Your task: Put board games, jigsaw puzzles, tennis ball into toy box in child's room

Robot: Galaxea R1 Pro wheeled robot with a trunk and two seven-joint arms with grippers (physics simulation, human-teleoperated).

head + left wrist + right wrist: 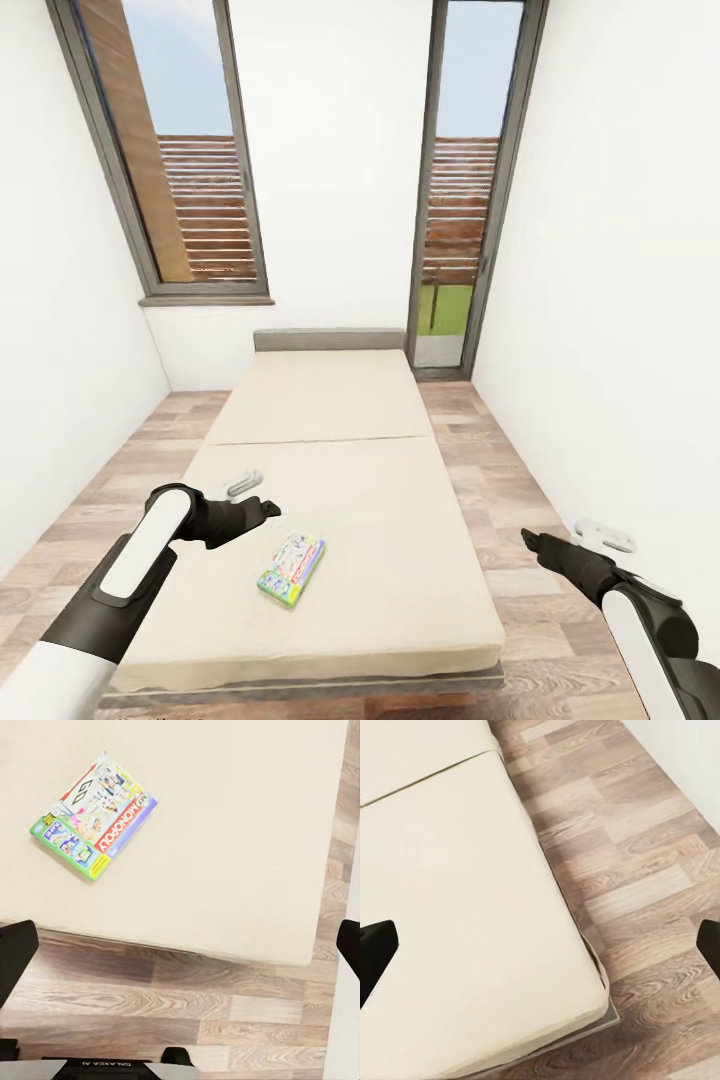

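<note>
Both jaws wide and empty, so I drop my left gripper [268, 509] beside the board game [292, 569] near the bed's [420, 600] front edge, right gripper [530, 541] idle off its side.

A cream bed [330, 470] fills a narrow white room with wood floor [520, 520].

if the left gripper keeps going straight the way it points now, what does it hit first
Probably the bed near its edge, or the floor just past it; depth is unclear. The left gripper is open, and the board game lies off to one side of that line.
</note>
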